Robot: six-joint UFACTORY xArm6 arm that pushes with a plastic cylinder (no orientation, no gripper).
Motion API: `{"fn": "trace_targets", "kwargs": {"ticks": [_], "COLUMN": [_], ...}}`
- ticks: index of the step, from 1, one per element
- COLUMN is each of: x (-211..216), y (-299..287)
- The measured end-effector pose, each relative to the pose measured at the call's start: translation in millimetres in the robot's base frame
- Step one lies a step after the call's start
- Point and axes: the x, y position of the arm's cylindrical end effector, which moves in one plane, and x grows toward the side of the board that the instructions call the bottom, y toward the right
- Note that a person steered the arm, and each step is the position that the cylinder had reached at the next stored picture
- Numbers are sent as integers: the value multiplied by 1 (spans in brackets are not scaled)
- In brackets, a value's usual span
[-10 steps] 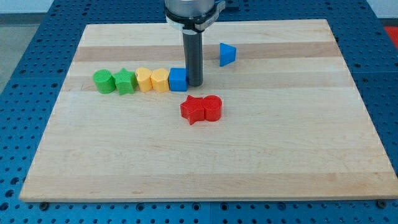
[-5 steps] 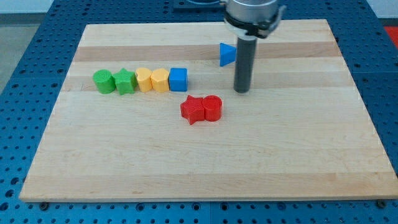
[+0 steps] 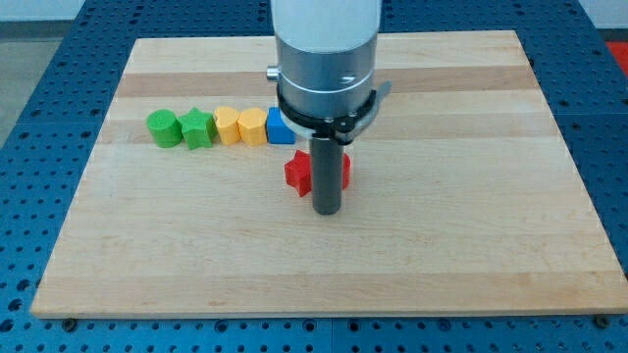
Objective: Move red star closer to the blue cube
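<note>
The red star [image 3: 298,173] lies near the board's middle, partly hidden behind my rod. The blue cube [image 3: 279,127] sits just above it, at the right end of a row of blocks, partly covered by the arm's body. My tip [image 3: 326,210] rests on the board just below the red star and a second red block [image 3: 345,169], which peeks out on the rod's right side. The tip is close in front of both red blocks; contact cannot be told.
Left of the blue cube stand two yellow blocks [image 3: 252,126] [image 3: 227,126], a green star [image 3: 197,127] and a green cylinder [image 3: 162,127] in a row. The arm's wide body hides the board's upper middle. A blue pegboard surrounds the wooden board [image 3: 471,196].
My tip has moved from beside the blue cube, out to the right, then down to just below the red blocks. The blue triangle is now hidden behind the arm. The blocks have not moved.
</note>
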Motion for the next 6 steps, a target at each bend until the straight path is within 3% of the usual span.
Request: {"fn": "trace_targets", "kwargs": {"ticks": [2,6], "x": [-5,-45], "y": [-26,-21]}}
